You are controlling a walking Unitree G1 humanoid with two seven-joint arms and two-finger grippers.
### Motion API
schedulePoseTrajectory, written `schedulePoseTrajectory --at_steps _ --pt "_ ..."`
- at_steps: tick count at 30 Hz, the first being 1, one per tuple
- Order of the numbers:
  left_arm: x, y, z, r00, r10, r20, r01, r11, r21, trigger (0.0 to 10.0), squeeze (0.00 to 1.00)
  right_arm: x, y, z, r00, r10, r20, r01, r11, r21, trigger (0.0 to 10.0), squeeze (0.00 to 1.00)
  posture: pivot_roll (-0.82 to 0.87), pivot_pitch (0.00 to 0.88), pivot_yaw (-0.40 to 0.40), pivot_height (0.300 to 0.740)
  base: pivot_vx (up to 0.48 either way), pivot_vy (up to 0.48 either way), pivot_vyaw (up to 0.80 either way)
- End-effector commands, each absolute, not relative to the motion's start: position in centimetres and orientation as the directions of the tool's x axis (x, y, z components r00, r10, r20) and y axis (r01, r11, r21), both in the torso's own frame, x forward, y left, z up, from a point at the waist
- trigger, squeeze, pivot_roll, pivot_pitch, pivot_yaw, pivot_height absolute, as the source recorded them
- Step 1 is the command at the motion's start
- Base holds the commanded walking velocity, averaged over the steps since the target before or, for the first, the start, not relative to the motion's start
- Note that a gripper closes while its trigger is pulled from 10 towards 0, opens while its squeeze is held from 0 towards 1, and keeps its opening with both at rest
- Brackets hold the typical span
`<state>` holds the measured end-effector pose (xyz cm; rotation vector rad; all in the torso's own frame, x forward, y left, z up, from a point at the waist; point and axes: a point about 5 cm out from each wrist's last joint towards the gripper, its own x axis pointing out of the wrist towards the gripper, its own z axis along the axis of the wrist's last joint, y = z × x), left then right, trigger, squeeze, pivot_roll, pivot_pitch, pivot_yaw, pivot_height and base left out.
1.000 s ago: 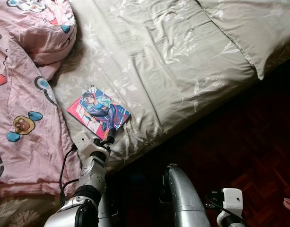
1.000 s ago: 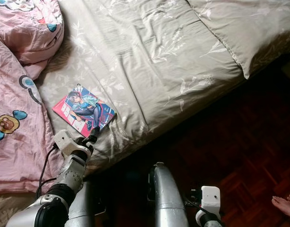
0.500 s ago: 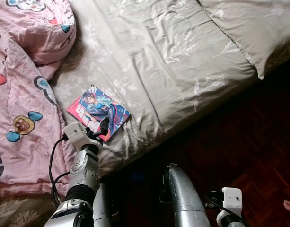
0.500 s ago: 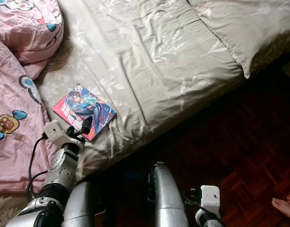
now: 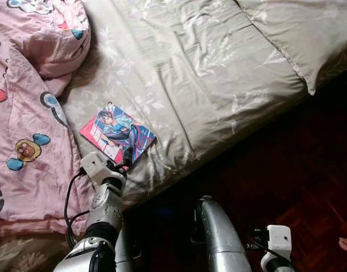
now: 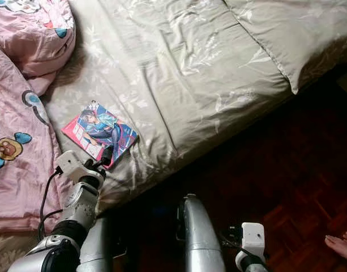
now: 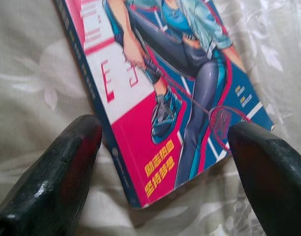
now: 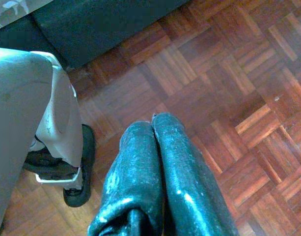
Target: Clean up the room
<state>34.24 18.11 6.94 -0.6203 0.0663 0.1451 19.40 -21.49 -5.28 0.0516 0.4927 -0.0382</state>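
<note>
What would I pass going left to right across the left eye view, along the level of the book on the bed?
Pink cartoon-print quilt → book with an illustrated badminton-player cover, with the left gripper at its near corner → grey leaf-print bedsheet → dark parquet floor.

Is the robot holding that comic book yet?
No. The left gripper is open, its fingers either side of the pink-and-blue comic book's near corner. The right gripper is shut, empty.
</note>
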Motion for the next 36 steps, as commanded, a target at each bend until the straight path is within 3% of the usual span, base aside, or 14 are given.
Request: schedulePoseTrajectory --at_steps 1,25,36 --pt "33.4 18.2 5.3 0.977 0.124 -0.172 -0.204 0.776 -0.597 10.0 0.00 17.3 -22.0 -6.4 0.845 -0.037 -0.533 0.063 0.997 0.031 10.0 0.00 -0.19 0.472 -0.105 0.621 0.000 0.000 0.00" --pt "32.7 17.7 4.1 0.970 0.111 -0.217 -0.224 0.760 -0.611 10.0 0.00 17.0 -22.3 -6.3 0.846 -0.036 -0.533 0.057 0.998 0.024 10.0 0.00 -0.21 0.494 -0.128 0.621 0.000 0.000 0.00" --pt "31.5 17.0 2.4 0.954 0.110 -0.279 -0.276 0.690 -0.669 10.0 0.00 16.1 -23.1 -6.3 0.848 -0.038 -0.528 0.050 0.999 0.010 10.0 0.00 -0.25 0.525 -0.157 0.621 0.000 0.000 0.00"
